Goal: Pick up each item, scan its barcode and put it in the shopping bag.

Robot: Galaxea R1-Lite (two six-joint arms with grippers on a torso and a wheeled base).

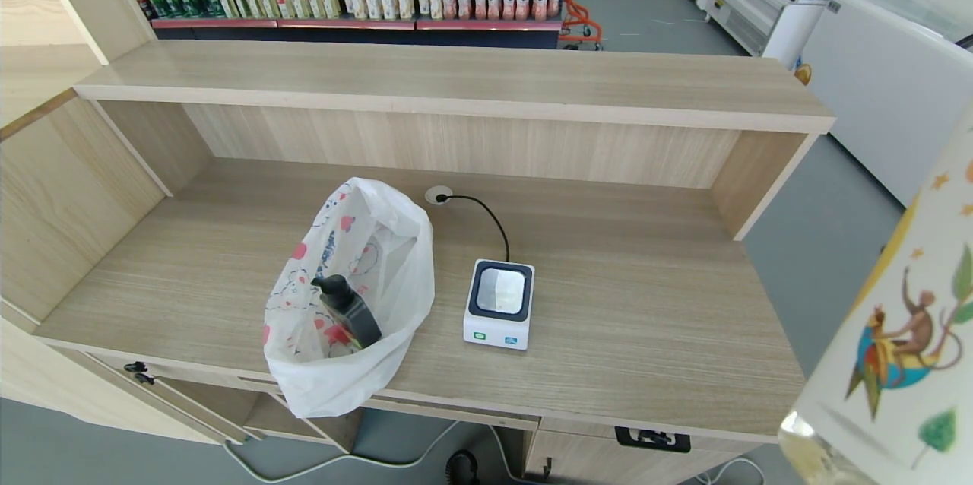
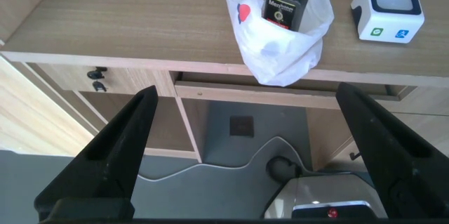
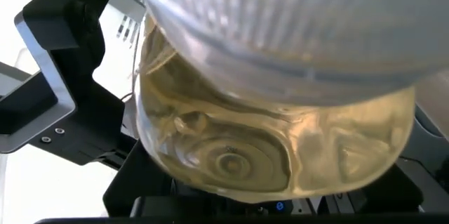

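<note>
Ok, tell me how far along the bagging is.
Done: the dark pump bottle lies in the shopping bag. In hand: the right gripper is shut on a drink bottle, off the right end of the counter, not yet at the scanner. Left: scan it, bag it. The left gripper is open.

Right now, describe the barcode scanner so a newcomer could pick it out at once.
On the lower wooden counter, look just right of the white shopping bag. The scanner is a small white box with a dark-framed glass window on top. Unlike the soft bag beside it, it is rigid and square, with a black cable running back from it.
</note>
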